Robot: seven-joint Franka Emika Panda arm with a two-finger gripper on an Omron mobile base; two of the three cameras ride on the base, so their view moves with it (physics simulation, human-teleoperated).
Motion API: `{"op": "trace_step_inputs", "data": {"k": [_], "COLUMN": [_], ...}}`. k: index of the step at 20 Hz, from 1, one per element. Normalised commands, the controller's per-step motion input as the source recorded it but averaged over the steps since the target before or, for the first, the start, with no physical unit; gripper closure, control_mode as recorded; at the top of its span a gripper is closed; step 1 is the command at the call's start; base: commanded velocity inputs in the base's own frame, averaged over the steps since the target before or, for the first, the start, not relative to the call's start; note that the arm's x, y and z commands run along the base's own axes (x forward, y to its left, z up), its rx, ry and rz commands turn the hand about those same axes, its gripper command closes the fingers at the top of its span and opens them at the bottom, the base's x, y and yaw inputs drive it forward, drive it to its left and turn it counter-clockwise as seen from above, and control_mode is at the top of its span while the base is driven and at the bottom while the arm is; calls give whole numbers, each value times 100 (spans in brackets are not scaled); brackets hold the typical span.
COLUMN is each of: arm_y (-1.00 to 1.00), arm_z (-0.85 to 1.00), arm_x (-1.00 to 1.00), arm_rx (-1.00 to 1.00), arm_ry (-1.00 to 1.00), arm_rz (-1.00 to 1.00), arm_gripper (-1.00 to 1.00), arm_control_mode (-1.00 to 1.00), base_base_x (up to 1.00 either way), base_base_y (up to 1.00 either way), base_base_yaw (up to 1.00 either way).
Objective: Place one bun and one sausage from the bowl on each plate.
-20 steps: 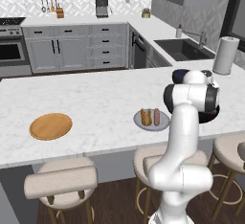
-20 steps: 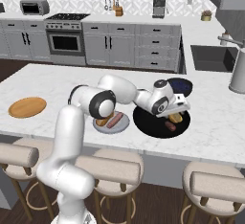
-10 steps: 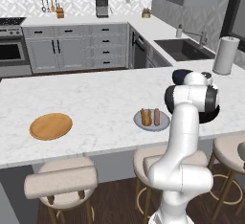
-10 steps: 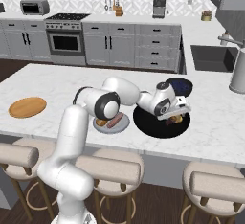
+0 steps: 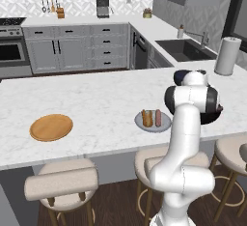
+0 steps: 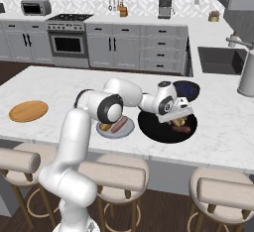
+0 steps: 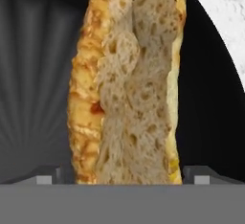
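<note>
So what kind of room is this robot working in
A home kitchen, rendered rather than real. A stove with an oven sits among grey cabinets, a sink with a faucet is set in the side counter, and bar stools line a marble island counter.

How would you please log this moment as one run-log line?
claw: open, over bun in bowl | grey plate: filled | wood plate: bare

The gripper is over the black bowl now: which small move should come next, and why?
Probably lower a little and close on the bun. The gripper is open, a fingertip on each side of the bun in the black bowl. The grey plate has food; the wooden plate has none.
</note>
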Motion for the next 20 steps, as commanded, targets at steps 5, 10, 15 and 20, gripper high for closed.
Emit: {"op": "trace_step_inputs", "data": {"k": [5, 10, 15, 20], "arm_y": [16, 10, 33, 93], "arm_z": [-42, -30, 33, 46], "arm_x": [20, 9, -32, -84], "arm_rx": [0, 0, 3, 0], "arm_ry": [17, 13, -1, -15], "arm_rz": [0, 0, 0, 0], "arm_gripper": [100, 100, 100, 100], "arm_control_mode": [-100, -100, -100, -100], "base_base_x": [0, 0, 0, 0], "base_base_y": [0, 0, 0, 0], "base_base_yaw": [0, 0, 0, 0]}}
